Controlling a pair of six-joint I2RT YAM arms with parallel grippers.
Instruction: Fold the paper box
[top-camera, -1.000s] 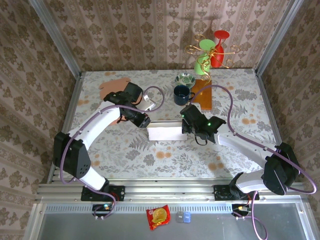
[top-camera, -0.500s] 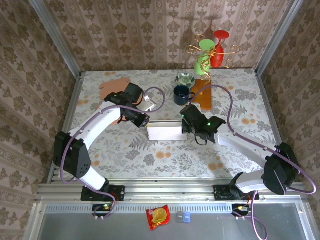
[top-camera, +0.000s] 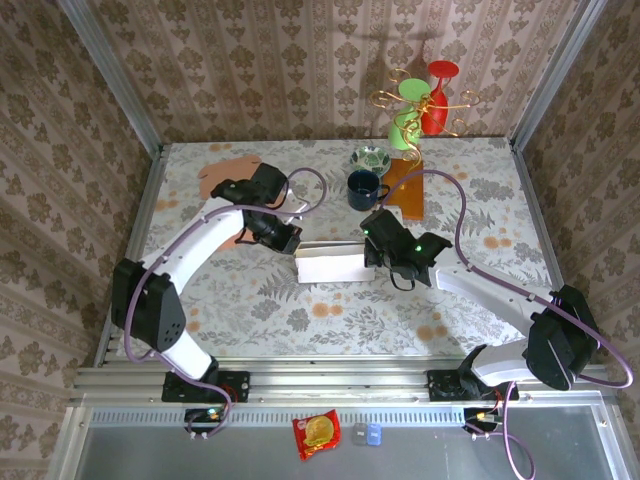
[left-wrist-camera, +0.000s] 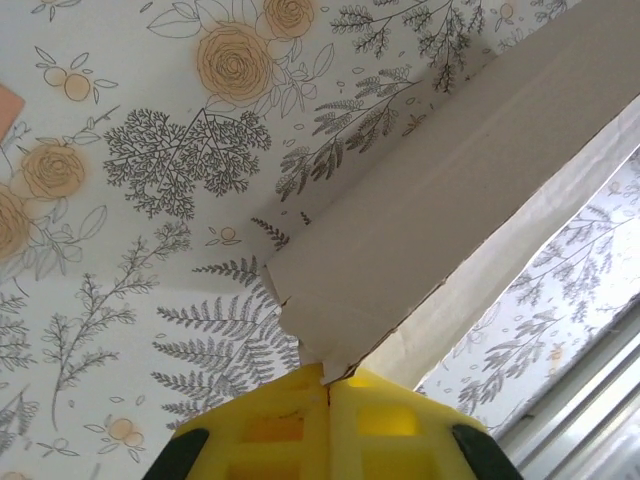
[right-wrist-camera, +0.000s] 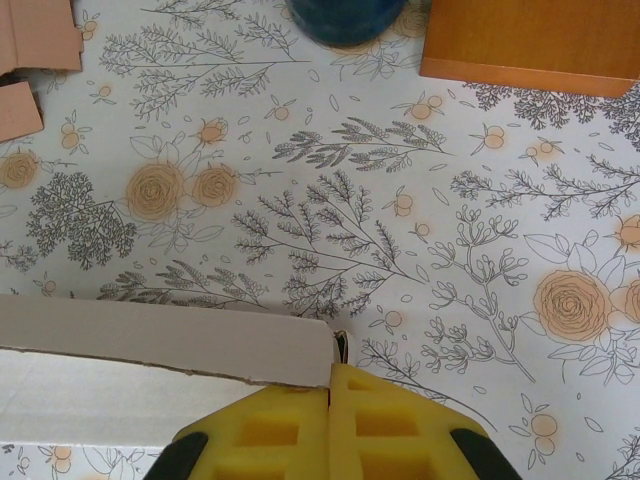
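Note:
A white paper box (top-camera: 332, 263) lies half folded in the middle of the flowered table. My left gripper (top-camera: 296, 240) is shut on the box's left end; in the left wrist view its yellow fingers (left-wrist-camera: 290, 425) pinch the corner of a flap of the paper box (left-wrist-camera: 420, 240). My right gripper (top-camera: 368, 258) is shut on the right end; in the right wrist view its yellow fingers (right-wrist-camera: 370, 425) clamp the edge of the raised wall of the paper box (right-wrist-camera: 160, 345).
A dark blue mug (top-camera: 362, 187), a small patterned bowl (top-camera: 370, 158) and a wooden board (top-camera: 404, 186) stand behind the box. Brown cardboard pieces (top-camera: 222, 172) lie at the back left. A stand with green and red cups (top-camera: 425, 100) sits at the back wall.
My left gripper has closed on the box's left flap corner and shifted slightly. The right gripper and the box have stayed in place.

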